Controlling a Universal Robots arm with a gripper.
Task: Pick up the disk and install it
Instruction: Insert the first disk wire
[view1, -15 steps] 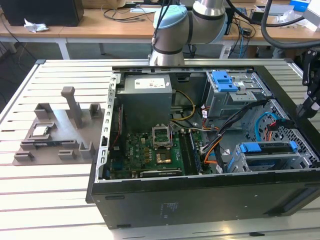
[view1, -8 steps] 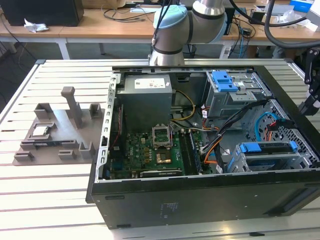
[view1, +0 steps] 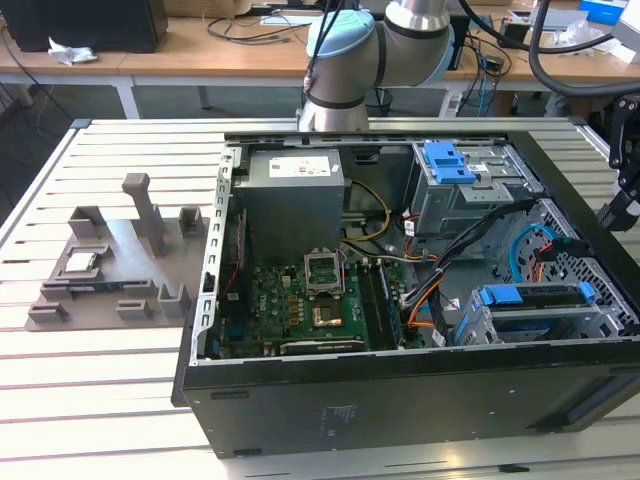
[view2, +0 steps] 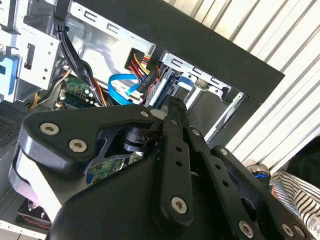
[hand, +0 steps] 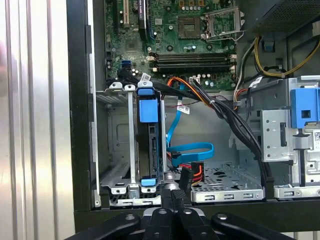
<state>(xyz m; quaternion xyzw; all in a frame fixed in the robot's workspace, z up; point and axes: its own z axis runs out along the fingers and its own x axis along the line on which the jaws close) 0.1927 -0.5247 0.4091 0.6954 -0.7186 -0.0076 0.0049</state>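
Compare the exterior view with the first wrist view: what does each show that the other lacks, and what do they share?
Exterior view: a grey tray beside the computer case, on the exterior view's left, with a small square chip on it, and the arm's pale blue joint behind the case.
First wrist view: the gripper, close to the metal cage.
Shared: the disk in its blue frame, sitting in a cage slot, the green circuit board and the blue cable.
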